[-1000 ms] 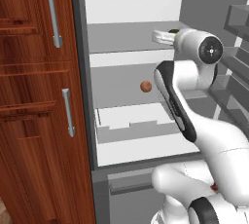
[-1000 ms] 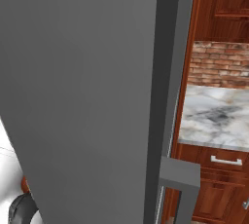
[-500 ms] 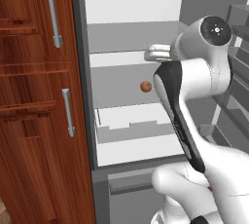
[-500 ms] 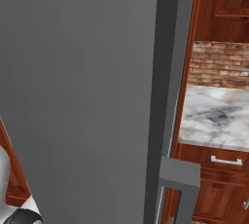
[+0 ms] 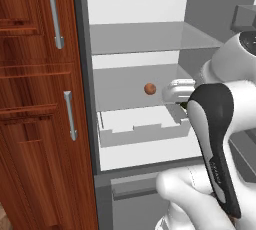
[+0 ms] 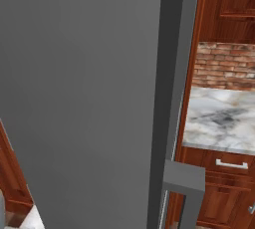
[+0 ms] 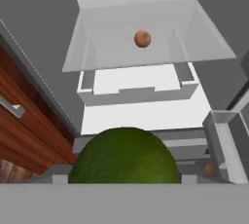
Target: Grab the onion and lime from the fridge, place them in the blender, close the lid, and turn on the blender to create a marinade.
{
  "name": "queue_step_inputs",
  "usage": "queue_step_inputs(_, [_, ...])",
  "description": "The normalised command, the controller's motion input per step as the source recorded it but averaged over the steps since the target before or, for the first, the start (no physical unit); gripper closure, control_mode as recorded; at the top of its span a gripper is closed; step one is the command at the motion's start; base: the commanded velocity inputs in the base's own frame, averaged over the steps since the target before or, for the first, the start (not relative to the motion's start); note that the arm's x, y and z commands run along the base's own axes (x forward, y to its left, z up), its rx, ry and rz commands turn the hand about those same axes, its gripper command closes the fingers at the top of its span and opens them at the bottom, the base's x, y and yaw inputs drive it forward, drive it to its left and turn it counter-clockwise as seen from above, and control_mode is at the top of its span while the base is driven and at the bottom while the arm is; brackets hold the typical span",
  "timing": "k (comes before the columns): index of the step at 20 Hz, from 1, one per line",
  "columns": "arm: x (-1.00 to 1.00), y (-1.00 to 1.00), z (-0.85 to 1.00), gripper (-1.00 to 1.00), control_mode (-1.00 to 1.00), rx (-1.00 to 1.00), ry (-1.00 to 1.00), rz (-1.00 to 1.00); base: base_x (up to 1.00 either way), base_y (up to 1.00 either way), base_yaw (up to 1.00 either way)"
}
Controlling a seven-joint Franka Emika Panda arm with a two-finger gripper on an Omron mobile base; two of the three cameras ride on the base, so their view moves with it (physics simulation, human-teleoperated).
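The fridge (image 5: 135, 39) stands open, with pale glass shelves and a white drawer (image 5: 140, 129). On the middle shelf, toward the front, lies the onion (image 5: 149, 89), a small orange-brown ball, which also appears in the hand view (image 7: 142, 38). My gripper (image 5: 183, 103) hangs in front of that shelf, just right of the onion and nearer to me. The lime (image 7: 124, 155) bulges dark green right at the gripper's tips and hides the fingers; the gripper is shut on it. The blender and the lid are out of view.
A red-brown wooden cupboard (image 5: 35, 99) with metal handles flanks the fridge on the left. The fridge's open grey door (image 6: 79, 98) fills most of the right base view; beyond it lie a marble counter (image 6: 219, 118) and a brick wall. Grey door racks (image 7: 223, 140) stand at the right.
The hand has come down from the upper shelf to the height of the middle shelf, and the arm has swung lower and nearer. The onion has stayed put.
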Motion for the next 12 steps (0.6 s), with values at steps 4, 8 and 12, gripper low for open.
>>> queue_step_inputs(4, [-0.3,-0.03,-0.48,1.0,-1.0,0.0,0.03,0.03,0.0,0.0,0.0])
queue_step_inputs(8, [0.0,0.0,0.0,1.0,-1.0,0.0,0.0,0.0,0.0,0.0,0.0])
queue_step_inputs(12, [-0.29,0.0,-0.01,1.0,-1.0,0.0,0.03,0.0,0.0,0.0,0.0])
